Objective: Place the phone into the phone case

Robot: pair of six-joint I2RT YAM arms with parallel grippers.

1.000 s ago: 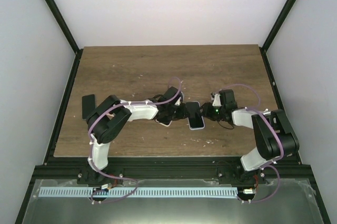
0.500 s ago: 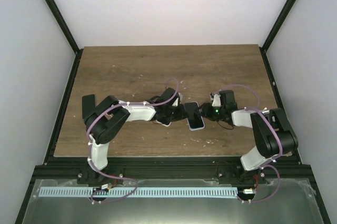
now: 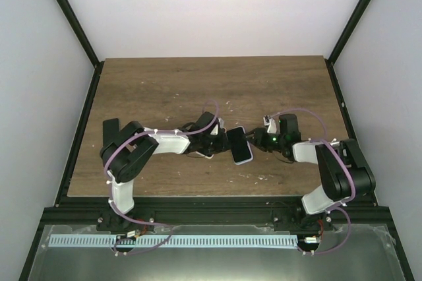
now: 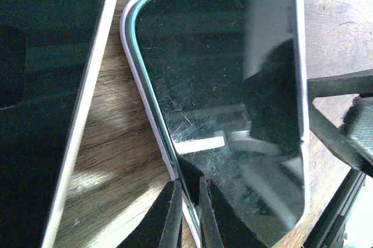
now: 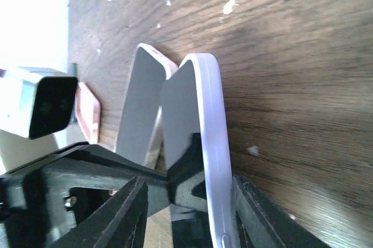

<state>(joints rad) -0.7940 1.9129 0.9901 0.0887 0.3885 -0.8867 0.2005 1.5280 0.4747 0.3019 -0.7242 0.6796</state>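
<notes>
Pinching the phone [image 3: 241, 146] by its rim with the left fingers [image 4: 170, 216], clenched on it; straddling its 3 o'clock end with the right fingers [image 5: 247, 207], clamped or slack impossible to tell; holding it tilted over the middle of the desk [image 3: 165, 90], just at 3 o'clock of the phone case [image 3: 206, 154], not yet inside.

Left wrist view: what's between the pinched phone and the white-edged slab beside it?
Only bare wooden table between phone and slab, seen in the left wrist view.
</notes>
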